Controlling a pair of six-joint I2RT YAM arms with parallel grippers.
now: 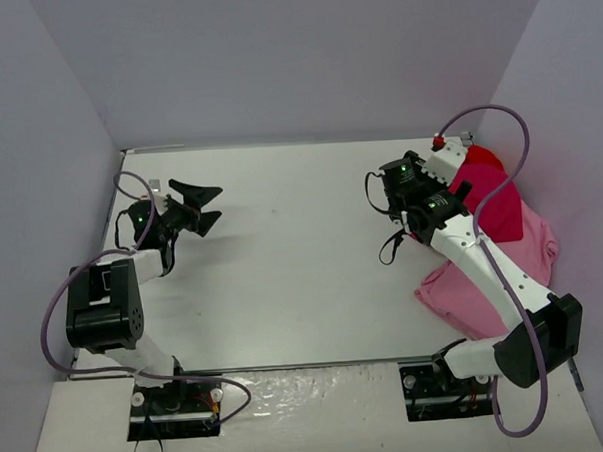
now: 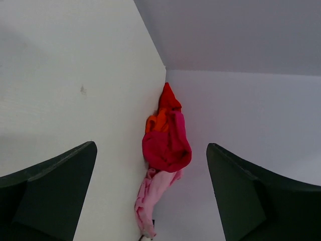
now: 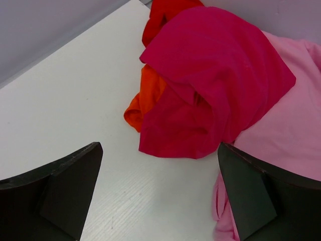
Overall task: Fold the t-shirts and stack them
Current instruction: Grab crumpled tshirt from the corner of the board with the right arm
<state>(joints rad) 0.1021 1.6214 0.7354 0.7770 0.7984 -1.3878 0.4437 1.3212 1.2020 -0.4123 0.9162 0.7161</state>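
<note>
**Desk:** Jaws on both arms: how do they stand?

**Photographer:** Spread wide, holding nothing. The left gripper (image 1: 211, 206) hangs over the far left of the smooth white table (image 1: 303, 256), well apart from the laundry. The right gripper (image 3: 158, 150) points at the heap, just short of it.

**Desk:** Where are the t-shirts?

**Photographer:** Unfolded, bunched along the pale right wall (image 1: 577, 124) up to the far corner. The crimson t-shirt (image 3: 215, 75) drapes in soft folds on top. The light pink t-shirt (image 1: 475, 296) spreads beneath it toward the near edge. The orange t-shirt (image 3: 148, 100) shows only as a crumpled wedge on the side facing the open table. The bright red t-shirt (image 3: 163, 15) peeks out at the corner.

**Desk:** Anything in the way?

**Photographer:** From overhead, the right arm (image 1: 483, 263) crosses the pink cloth, and a purple cable (image 1: 507, 117) loops above the heap.
</note>
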